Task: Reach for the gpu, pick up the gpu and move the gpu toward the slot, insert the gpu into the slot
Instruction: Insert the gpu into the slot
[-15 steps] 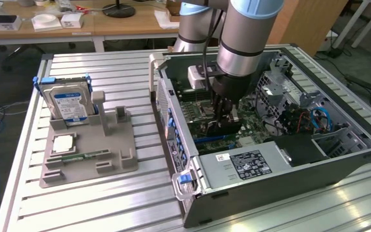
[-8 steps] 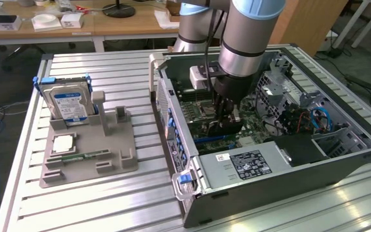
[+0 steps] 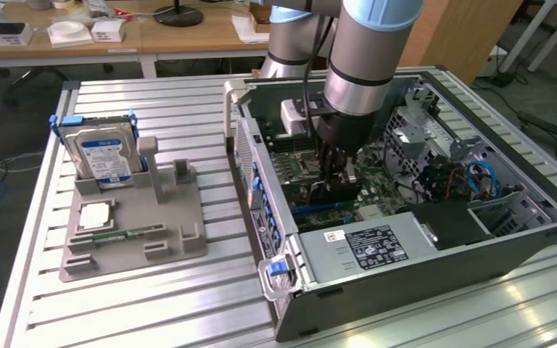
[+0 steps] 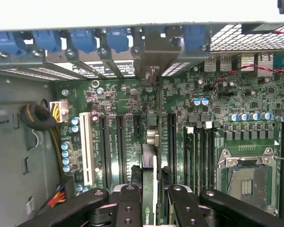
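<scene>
1. The arm (image 3: 376, 51) came down steeply from above the computer case (image 3: 405, 290) and reached in through its open side. The wrist pointed straight down at the motherboard (image 4: 123, 99) on the case's floor.
2. The gripper (image 4: 154, 189) hung low inside the case, roughly in its middle and close above the board.
3. Its jaws pinched the gpu (image 4: 150, 165) from both flat sides, with the black fingers (image 4: 128, 203) pressed against the card.
4. The gpu stood edge-on inside the case as a thin sliver. It ran toward the case wall lined with blue clips (image 4: 83, 40), among the long black slots (image 4: 171, 142). Whether its lower edge sat in one of them could not be told.
5. Elsewhere on the board, inside the case, lay a metal-framed CPU socket (image 4: 246, 177).
6. The case rested on its side on a slatted aluminium table (image 3: 162, 304).
7. Beside the case, on the exterior view's left, a grey holder (image 3: 172, 210) carried an upright hard drive (image 3: 104, 156) with a blue label.
8. Behind the case, well apart from it, stood a wooden desk (image 3: 162, 36) with white boxes (image 3: 70, 32) on it.
</scene>
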Controlling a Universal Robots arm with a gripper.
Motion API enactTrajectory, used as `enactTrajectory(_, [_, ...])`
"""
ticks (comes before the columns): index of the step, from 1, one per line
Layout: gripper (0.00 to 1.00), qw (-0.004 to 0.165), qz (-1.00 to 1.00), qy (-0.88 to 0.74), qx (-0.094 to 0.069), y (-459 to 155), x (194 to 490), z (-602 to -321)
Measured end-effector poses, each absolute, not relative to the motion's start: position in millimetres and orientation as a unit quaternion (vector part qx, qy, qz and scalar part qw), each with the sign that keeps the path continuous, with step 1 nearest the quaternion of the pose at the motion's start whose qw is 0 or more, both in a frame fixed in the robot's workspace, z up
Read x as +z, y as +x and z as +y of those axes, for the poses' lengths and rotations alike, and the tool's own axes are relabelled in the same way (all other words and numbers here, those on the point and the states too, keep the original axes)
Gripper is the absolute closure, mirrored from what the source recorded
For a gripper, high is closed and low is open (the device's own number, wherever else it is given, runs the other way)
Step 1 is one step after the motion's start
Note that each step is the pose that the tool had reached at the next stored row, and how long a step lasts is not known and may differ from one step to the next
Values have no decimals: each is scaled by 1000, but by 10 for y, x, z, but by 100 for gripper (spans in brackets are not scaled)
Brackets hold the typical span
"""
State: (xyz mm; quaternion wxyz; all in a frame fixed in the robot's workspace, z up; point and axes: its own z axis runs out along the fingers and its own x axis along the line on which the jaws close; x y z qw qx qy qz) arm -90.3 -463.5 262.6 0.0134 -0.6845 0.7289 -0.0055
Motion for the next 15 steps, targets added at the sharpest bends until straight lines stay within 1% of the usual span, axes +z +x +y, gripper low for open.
enactTrajectory(15, [74, 13, 730, -684, -6, -936, 2601, -4623])
